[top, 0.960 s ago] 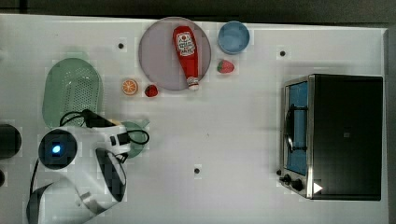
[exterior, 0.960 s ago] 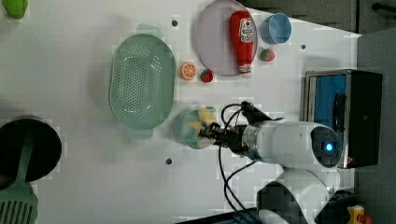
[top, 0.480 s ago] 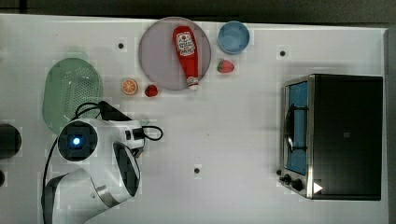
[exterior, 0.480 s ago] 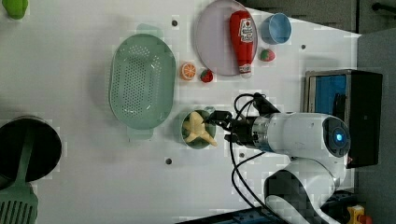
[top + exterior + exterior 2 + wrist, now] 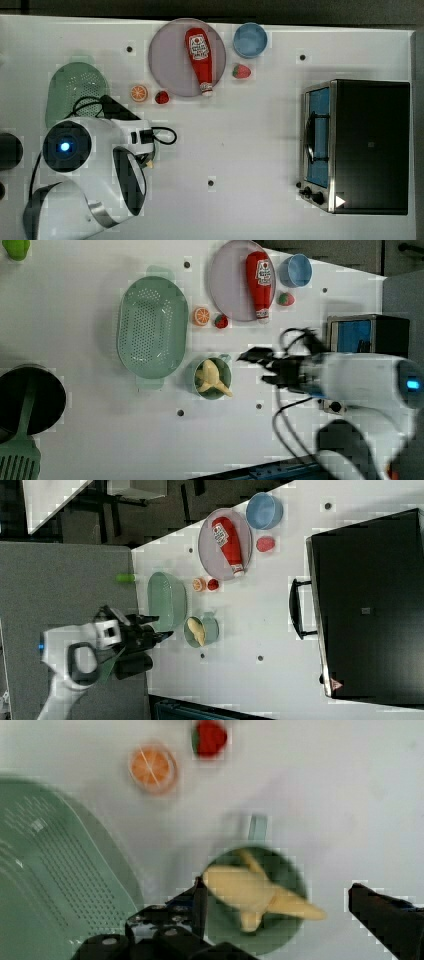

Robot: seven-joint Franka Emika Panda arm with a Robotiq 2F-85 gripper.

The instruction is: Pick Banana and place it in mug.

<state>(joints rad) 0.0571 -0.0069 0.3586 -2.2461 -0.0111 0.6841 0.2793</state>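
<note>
The yellow banana (image 5: 212, 379) lies inside the round teal-green mug (image 5: 192, 376), its tip poking over the rim. The mug stands just beside the pale-green colander. My gripper (image 5: 259, 368) is open and holds nothing; it hovers to the left view's right of the mug, apart from it. In the wrist view, the banana (image 5: 250, 892) rests in the mug (image 5: 295, 875), and the dark fingertips (image 5: 201, 896) of the gripper (image 5: 285, 907) stand wide apart on either side. The right view shows the banana (image 5: 196, 630) in the mug (image 5: 211, 629) and the gripper (image 5: 160, 626) off to one side.
A perforated colander (image 5: 152, 325) sits next to the mug. Beyond it are an orange slice (image 5: 201, 316), a strawberry (image 5: 221, 321), a grey plate (image 5: 230, 295) with a ketchup bottle (image 5: 260, 275), and a blue cup (image 5: 295, 270). A toaster oven (image 5: 360, 145) stands at the top view's right.
The gripper, earlier down at the mug with the banana, has opened and drawn back towards the left view's right. The banana stays in the mug.
</note>
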